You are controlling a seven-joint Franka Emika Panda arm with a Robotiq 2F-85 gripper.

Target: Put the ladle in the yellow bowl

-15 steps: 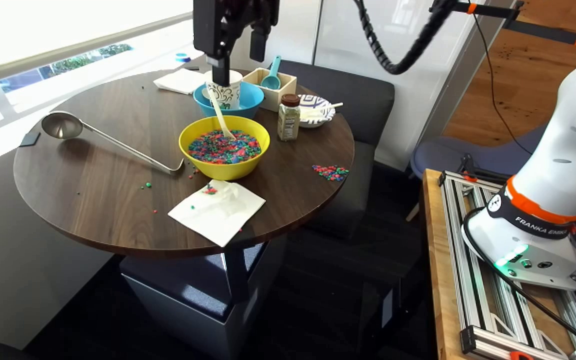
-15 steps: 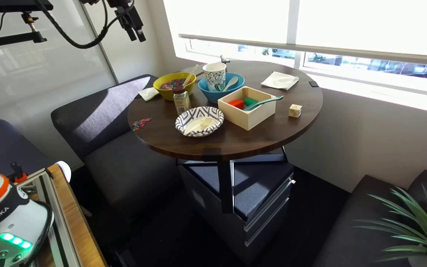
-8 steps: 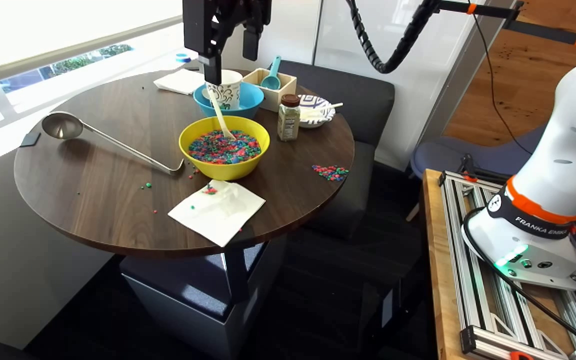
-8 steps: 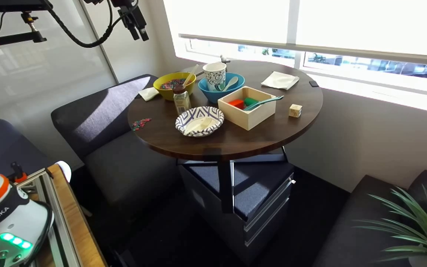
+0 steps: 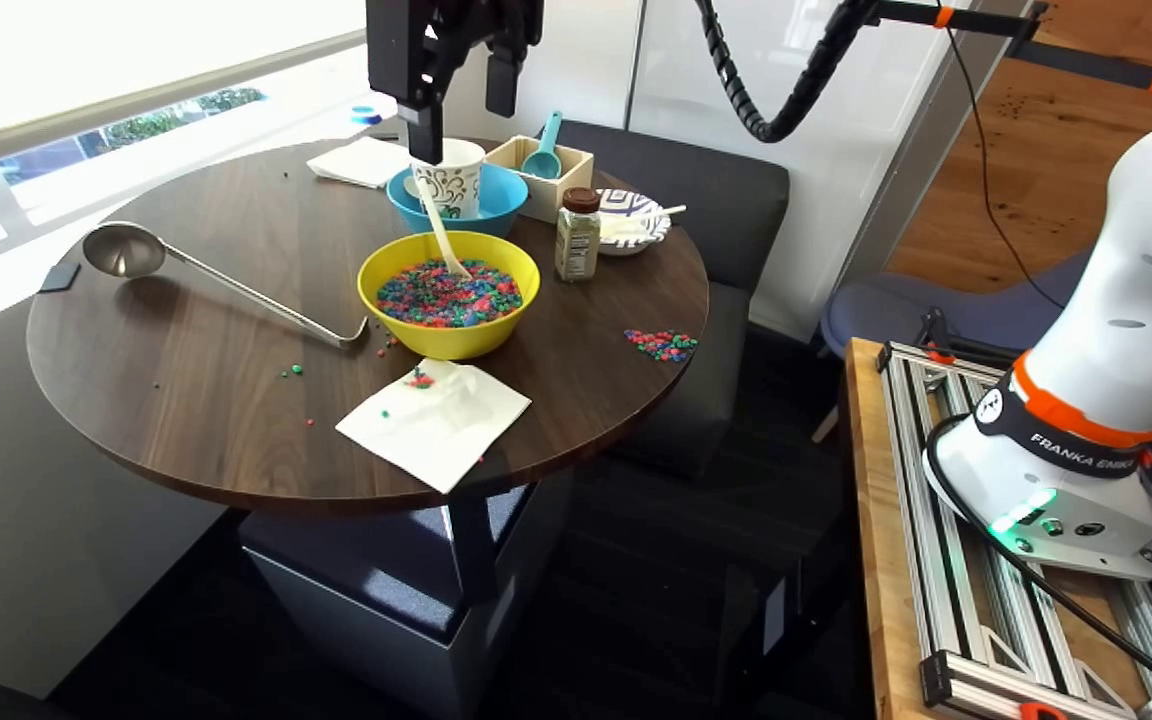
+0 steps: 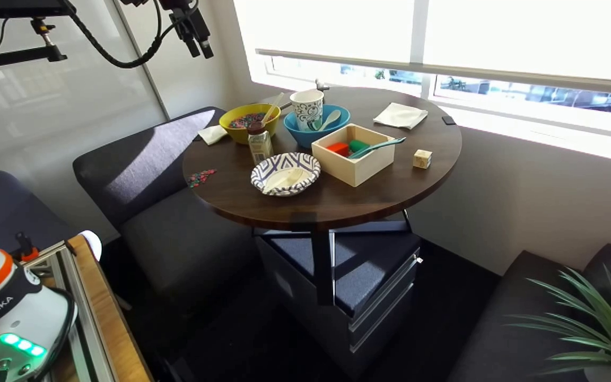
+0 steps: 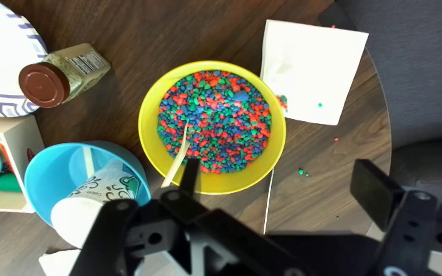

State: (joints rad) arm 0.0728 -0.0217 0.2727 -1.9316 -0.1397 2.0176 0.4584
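The grey metal ladle [image 5: 246,291] lies on the table with its cup at the far left and its hooked handle end beside the yellow bowl [image 5: 448,342]. In the wrist view a thin stretch of the ladle's handle [image 7: 269,199] shows between the fingers; its cup is hidden there. The yellow bowl [image 7: 226,184] holds multicoloured bits and a pale spoon [image 7: 177,165]. It also shows in an exterior view [image 6: 239,135], where the ladle is mostly hidden. My gripper [image 5: 464,115] is open and empty, high above the table, with fingers wide apart in the wrist view [image 7: 282,178].
A light-blue bowl [image 5: 496,200] with a paper cup [image 5: 456,185], a wooden box [image 6: 356,172], a spice jar [image 5: 577,240] and a patterned paper bowl [image 6: 285,185] stand near the yellow bowl. A napkin [image 5: 436,430] lies by the near edge. Loose bits [image 5: 661,345] lie on the table.
My gripper has shifted a little, leftward in one exterior picture and rightward in another, then stays nearly still. The ladle and yellow bowl have not moved.
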